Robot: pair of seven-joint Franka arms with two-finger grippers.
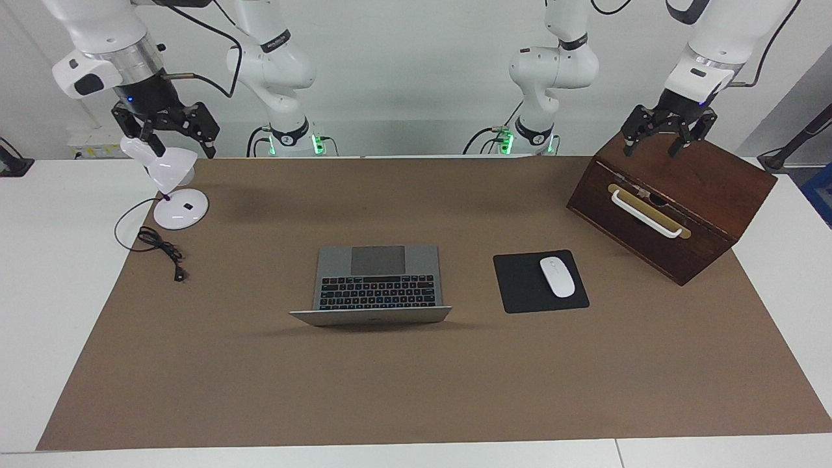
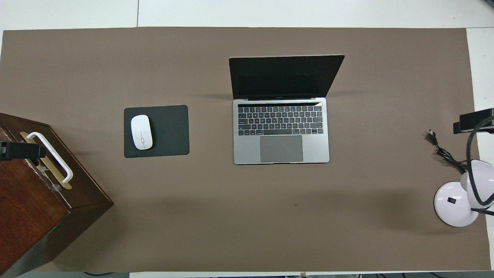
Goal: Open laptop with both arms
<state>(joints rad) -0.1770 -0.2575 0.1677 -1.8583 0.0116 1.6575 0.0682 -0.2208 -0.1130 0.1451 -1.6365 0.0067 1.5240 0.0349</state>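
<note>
Left hand: (image 1: 663, 133) splayed and empty, up in the air over the wooden box (image 1: 708, 188) at the left arm's end of the bench (image 1: 416, 390).
Right hand: (image 1: 170, 133) fingers spread, holding nothing, just above the white lamp (image 1: 166, 175) at the right arm's end.
Laptop: (image 1: 377, 279) mid-bench, well apart from both hands, lid already raised, keyboard toward the robots.
Task state: opening looks done, in my judgement.
Risk, right: a descent could knock the lamp's shade and topple it.
Risk, left: a low sweep could clip the box, or the mouse (image 1: 557, 276) on its pad (image 1: 520, 286).
</note>
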